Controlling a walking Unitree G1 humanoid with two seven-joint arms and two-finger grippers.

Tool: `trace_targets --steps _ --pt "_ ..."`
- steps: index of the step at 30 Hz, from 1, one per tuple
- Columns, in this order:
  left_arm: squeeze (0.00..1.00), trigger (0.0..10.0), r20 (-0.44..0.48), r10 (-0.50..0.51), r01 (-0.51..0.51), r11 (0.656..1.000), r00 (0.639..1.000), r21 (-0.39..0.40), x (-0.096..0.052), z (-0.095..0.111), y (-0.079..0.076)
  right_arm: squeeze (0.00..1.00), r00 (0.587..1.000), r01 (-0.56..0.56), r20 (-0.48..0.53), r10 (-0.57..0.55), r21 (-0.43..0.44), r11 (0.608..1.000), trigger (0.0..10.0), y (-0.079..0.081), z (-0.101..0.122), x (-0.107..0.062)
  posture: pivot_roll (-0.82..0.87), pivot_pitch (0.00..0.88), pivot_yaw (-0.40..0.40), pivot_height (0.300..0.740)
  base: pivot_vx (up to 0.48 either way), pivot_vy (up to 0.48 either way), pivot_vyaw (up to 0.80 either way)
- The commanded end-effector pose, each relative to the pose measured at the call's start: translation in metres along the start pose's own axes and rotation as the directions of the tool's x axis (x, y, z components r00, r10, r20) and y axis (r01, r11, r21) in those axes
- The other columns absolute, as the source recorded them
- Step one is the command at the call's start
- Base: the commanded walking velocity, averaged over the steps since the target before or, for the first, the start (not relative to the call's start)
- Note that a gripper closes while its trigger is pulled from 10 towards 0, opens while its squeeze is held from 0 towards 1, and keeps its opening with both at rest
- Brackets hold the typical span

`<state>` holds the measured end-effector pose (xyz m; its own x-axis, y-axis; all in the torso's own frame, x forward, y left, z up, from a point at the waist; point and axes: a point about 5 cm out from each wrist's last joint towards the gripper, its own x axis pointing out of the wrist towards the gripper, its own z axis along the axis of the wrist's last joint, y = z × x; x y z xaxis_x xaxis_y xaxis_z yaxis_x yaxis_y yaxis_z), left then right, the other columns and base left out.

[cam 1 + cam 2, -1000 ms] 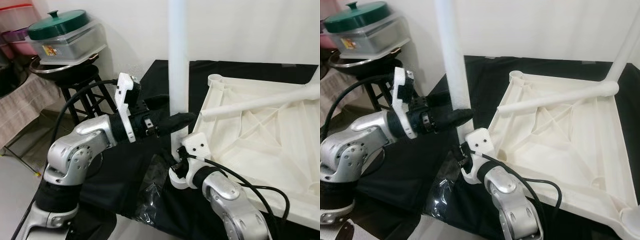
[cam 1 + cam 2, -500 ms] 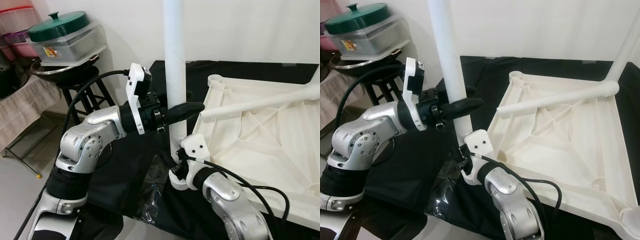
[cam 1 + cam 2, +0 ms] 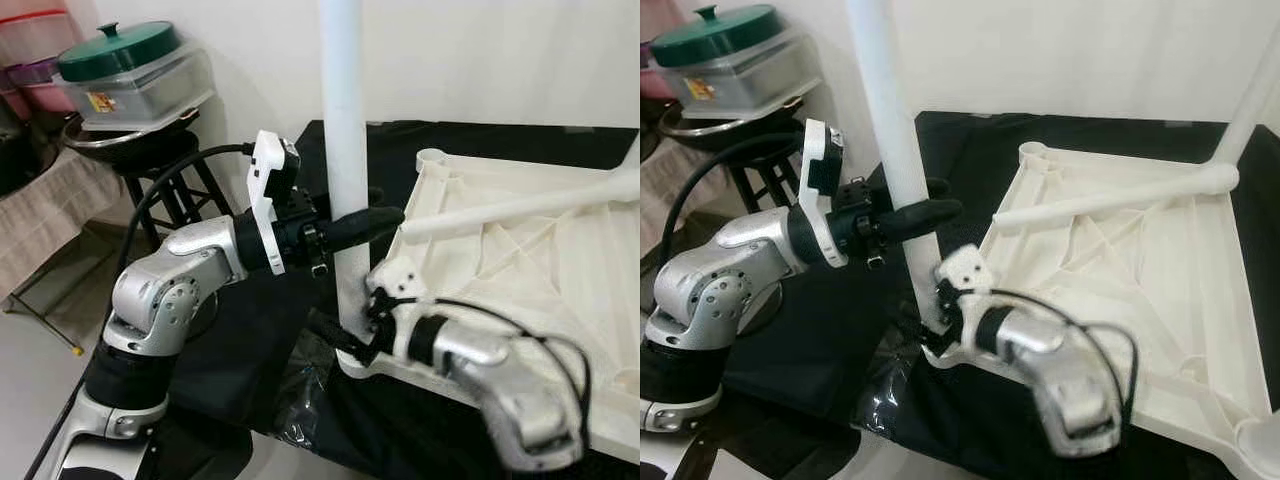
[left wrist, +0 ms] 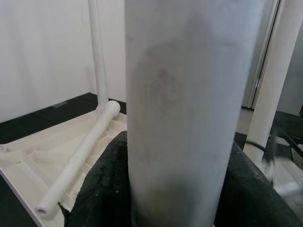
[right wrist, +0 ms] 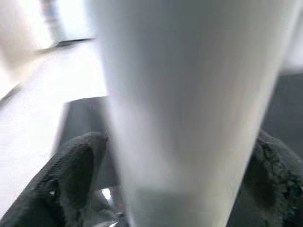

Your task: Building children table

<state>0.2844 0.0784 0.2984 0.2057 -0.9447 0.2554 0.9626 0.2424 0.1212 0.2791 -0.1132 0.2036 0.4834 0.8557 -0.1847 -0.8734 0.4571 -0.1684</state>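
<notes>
A white table top (image 3: 520, 270) lies upside down on a black cloth (image 3: 250, 330). A tall white leg (image 3: 343, 140) stands upright at its near left corner. My left gripper (image 3: 365, 212) is shut on the leg at mid height, black fingers (image 4: 246, 189) on both sides of the tube (image 4: 184, 109). My right gripper (image 3: 340, 335) is shut on the same leg low down, close to the corner socket, fingers (image 5: 71, 175) flanking it. Another white leg (image 3: 520, 203) lies across the underside, and one more stands at the far right corner (image 3: 1250, 90).
A black stool (image 3: 160, 170) at the left carries a metal bowl and a clear box with a green lid (image 3: 120, 50). A crumpled clear plastic bag (image 3: 300, 385) lies at the cloth's near edge. White wall behind. Floor lies open at the left.
My right arm has swung its elbow out to the right while its gripper stayed low on the leg. The leg's top leans slightly further left. My left arm has stayed almost still.
</notes>
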Motion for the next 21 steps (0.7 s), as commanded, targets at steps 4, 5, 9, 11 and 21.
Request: trace_targets --steps 4,5,9,11,21 --pt "0.0 1.6 -0.07 -0.041 0.041 0.999 0.997 -0.009 -0.003 -0.011 -0.007 0.0 0.99 -0.139 -0.005 0.139 -0.061 0.988 10.0 -0.018 0.008 0.007 0.04 0.075 0.048 0.74 0.0 0.0 0.0" --pt "0.0 1.6 -0.07 -0.041 0.041 0.999 0.997 -0.009 -0.003 -0.011 -0.007 0.0 0.99 -0.139 -0.005 0.139 -0.061 0.988 10.0 -0.018 0.008 0.007 0.04 0.075 0.048 0.74 0.0 0.0 0.0" --pt "0.0 2.0 -0.091 -0.07 0.07 0.998 0.993 -0.002 -0.003 -0.012 -0.011 0.0 0.981 -0.194 -0.018 0.193 -0.089 0.977 10.0 -0.035 0.018 0.016 0.05 0.074 0.047 0.74 0.0 0.0 0.0" --pt "0.0 2.0 -0.091 -0.07 0.07 0.998 0.993 -0.002 -0.003 -0.012 -0.011 0.0 0.981 -0.194 -0.018 0.193 -0.089 0.977 10.0 -0.035 0.018 0.016 0.05 0.074 0.047 0.74 0.0 0.0 0.0" --pt "0.0 7.6 -0.084 -0.108 0.11 0.994 0.991 0.014 0.003 -0.008 -0.013 0.0 0.929 -0.371 -0.023 0.37 -0.049 0.927 0.0 -0.048 0.018 0.026 0.05 0.065 0.045 0.74 0.0 0.0 0.0"
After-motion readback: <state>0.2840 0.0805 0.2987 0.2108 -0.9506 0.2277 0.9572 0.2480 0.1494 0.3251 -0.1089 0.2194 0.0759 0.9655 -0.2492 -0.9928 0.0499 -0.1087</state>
